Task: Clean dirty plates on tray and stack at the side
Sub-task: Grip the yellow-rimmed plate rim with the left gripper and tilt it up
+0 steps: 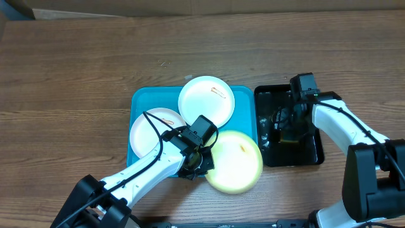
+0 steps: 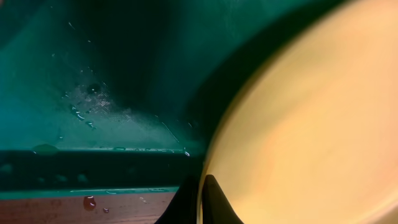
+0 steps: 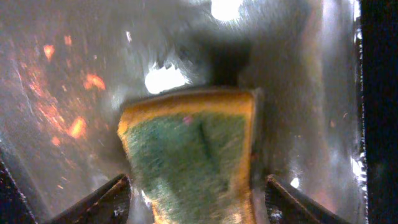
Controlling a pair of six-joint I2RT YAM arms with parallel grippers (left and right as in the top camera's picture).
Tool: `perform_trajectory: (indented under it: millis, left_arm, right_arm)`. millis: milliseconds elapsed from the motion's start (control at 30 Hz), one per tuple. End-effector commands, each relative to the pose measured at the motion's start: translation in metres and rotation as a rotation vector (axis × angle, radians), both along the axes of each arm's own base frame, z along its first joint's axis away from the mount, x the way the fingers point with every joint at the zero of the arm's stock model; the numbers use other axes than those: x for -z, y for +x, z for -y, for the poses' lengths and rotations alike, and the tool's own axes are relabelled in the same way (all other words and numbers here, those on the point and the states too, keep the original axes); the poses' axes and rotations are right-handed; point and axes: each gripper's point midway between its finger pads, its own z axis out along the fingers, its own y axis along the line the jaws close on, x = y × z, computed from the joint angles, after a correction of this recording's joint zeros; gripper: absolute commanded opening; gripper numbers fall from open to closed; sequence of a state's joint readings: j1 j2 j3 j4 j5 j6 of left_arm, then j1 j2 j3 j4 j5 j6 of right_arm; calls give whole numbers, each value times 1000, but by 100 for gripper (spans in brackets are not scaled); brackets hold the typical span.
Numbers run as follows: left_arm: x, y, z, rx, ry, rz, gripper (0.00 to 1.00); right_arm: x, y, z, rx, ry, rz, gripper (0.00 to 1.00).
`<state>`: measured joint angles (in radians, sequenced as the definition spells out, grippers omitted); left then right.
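Observation:
On the turquoise tray (image 1: 158,98) lie two white plates, one at the back (image 1: 206,101) and one at the left (image 1: 149,133), each with a small orange-red smear. A pale yellow-green plate (image 1: 237,163) sticks out over the tray's front right corner. My left gripper (image 1: 201,158) is shut on its left rim. In the left wrist view the fingertips (image 2: 211,202) pinch the edge of the plate (image 2: 305,124) above the wet tray (image 2: 93,74). My right gripper (image 1: 286,125) hangs open in the black tray (image 1: 269,95), its fingers on either side of a yellow-and-green sponge (image 3: 193,149) without touching it.
The black tray floor (image 3: 74,74) is wet and shiny with orange flecks. Wood tabletop (image 1: 76,69) surrounds both trays. Water drops sit on the table by the turquoise tray's rim (image 2: 87,202). The left arm crosses the tray's front edge.

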<state>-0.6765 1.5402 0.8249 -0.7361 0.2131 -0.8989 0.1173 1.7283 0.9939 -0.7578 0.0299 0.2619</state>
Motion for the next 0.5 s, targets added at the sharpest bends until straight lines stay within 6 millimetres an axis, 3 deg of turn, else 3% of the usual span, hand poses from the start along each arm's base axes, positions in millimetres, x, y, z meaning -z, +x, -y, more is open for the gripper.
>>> perform_trajectory:
  millis: [0,33,100,200,267,333,467]
  left_arm:
    - [2,0,-1,-5,-8,-15,4]
    - [2,1,-2,-6,-9,-14,5]
    - [1,3,-4,-5,-18,-16,9]
    - [0,6,-7,-6,-37,-23,26]
    - [0,6,-7,-5,-36,-23,31]
    - [1,6,-7,-4,-33,-20,33]
    - [2,5,-7,4,-25,-17,32]
  right_arm:
    - [5,-6,1,5,6,-19,31]
    - [5,-6,0,4,12,-20,15]
    - [4,-5,0,1,15,-15,9]
    - [-1,0,0,1,15,-4,17]
    - [-2,2,-1,2,16,1,30]
    - [-2,3,-1,2,16,4,40]
    - [-1,2,-1,2,16,2,41]
